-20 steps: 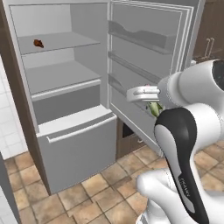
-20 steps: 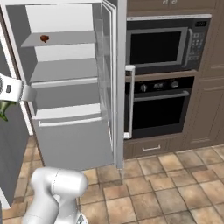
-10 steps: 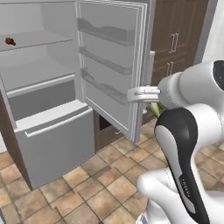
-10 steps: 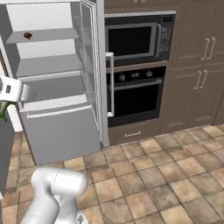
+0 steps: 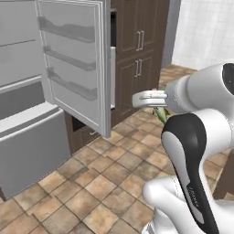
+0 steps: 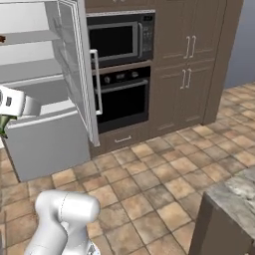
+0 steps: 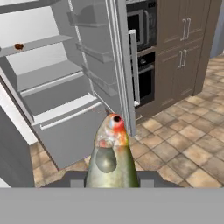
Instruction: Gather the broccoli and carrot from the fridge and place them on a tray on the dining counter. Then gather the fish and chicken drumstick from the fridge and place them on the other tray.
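My gripper (image 7: 111,178) is shut on the fish (image 7: 111,153), a greenish-grey body with a red patch at its far end, pointing away from the hand. In the left base view the gripper (image 5: 158,109) sits at mid-right, in front of my forearm, with the fish (image 5: 161,113) showing green below it. At the left edge of the right base view the fish (image 6: 4,124) hangs under the white hand. A small brown chicken drumstick (image 7: 19,46) lies on an upper shelf of the open fridge (image 7: 52,87). No tray, broccoli or carrot is in view.
The fridge door (image 5: 77,64) stands wide open, jutting over the tiled floor. Beside it are the built-in microwave (image 6: 118,39), the oven (image 6: 122,97) and dark wood cabinets (image 6: 189,55). A stone counter corner (image 6: 234,196) enters at the lower right.
The whole scene has slid left in the base views as the base turns away from the fridge. The fish stays in the shut gripper, and the counter corner has come into view.
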